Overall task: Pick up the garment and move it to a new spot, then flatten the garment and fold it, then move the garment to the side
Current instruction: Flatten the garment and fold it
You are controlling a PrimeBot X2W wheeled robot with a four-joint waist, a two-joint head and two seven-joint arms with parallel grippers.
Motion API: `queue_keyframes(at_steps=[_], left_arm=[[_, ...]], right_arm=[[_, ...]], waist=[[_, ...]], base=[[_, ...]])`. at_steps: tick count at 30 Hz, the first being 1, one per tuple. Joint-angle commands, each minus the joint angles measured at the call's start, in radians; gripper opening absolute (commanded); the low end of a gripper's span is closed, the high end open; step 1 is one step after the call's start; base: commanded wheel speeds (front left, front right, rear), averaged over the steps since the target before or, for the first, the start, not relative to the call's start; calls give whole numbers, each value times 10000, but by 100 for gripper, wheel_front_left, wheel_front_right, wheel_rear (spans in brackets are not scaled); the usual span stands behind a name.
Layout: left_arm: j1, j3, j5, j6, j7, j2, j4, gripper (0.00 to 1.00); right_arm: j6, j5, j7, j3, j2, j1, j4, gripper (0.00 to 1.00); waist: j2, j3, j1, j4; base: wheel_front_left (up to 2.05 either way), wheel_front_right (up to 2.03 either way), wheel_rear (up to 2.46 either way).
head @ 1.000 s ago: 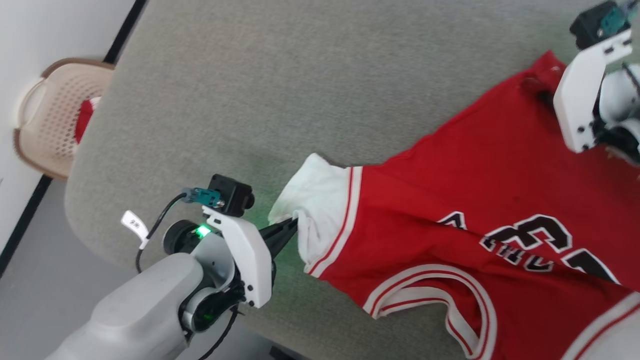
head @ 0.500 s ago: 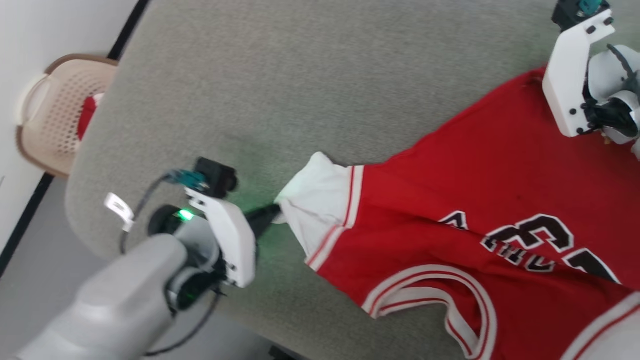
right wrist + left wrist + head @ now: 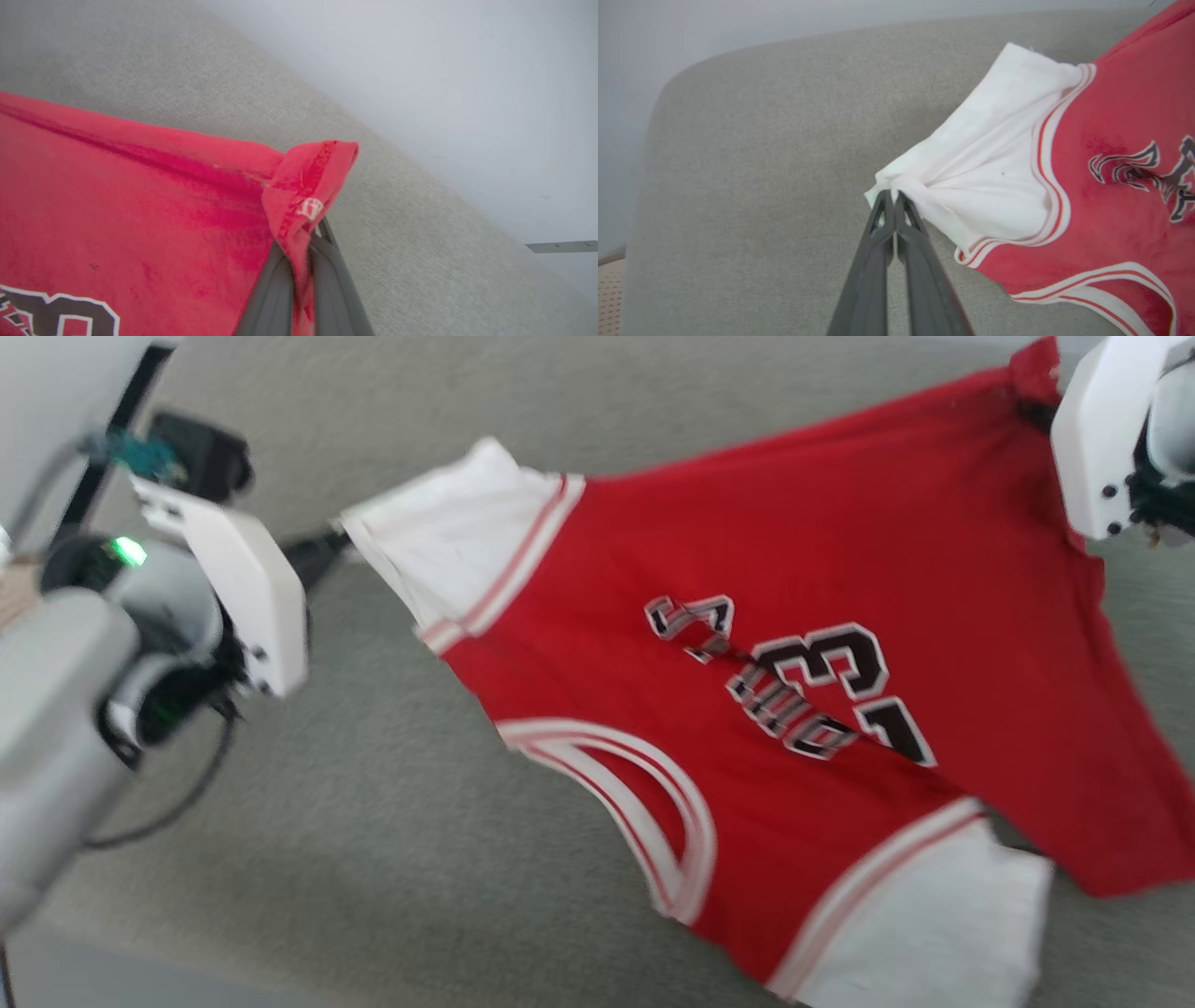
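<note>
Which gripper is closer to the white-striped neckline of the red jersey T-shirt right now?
Left. The left gripper pinches the white short sleeve of the red jersey T-shirt, beside the striped neckline; the right gripper pinches the red hem corner, a whole shirt body away.

Support: grey-beige woven-fabric padded surface (image 3: pixel 373 821), flat on top.
Edge: rounded corner, seen in the left wrist view.
Load: red jersey T-shirt (image 3: pixel 794 569) with white short sleeves, spread over the surface's right part in the head view.
Contact: lower sleeve close to the fabric; whether it rests there cannot be told.
</note>
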Motion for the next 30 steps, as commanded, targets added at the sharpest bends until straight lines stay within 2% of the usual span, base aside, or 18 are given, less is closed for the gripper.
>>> queue_keyframes(at_steps=[1,7,15,23,30], left_arm=[[-283,68,175,124,183,216,-68,0],[-1427,243,355,411,1063,538,-197,0],[-2821,482,572,538,1476,98,413,0],[-3855,328,1042,251,1545,-322,1181,0],[-4625,374,1384,-35,992,-972,1982,0]], right_arm=[[-28,-29,-131,-113,-66,-1,-115,0],[-28,-310,-605,-1047,36,194,-581,0],[-27,-930,-729,-2418,641,471,-895,0],[-27,-1781,-257,-3384,1023,735,-1598,0],[-27,-2753,-703,-4201,1374,406,-1532,0]], waist=[[0,-519,0,-573],[0,-1246,0,-1313],[0,-2167,0,-1877],[0,-2548,0,-2132],[0,-2153,0,-2133]], base=[[0,0,0],[0,0,0],[0,0,0],[0,0,0],[0,0,0]])
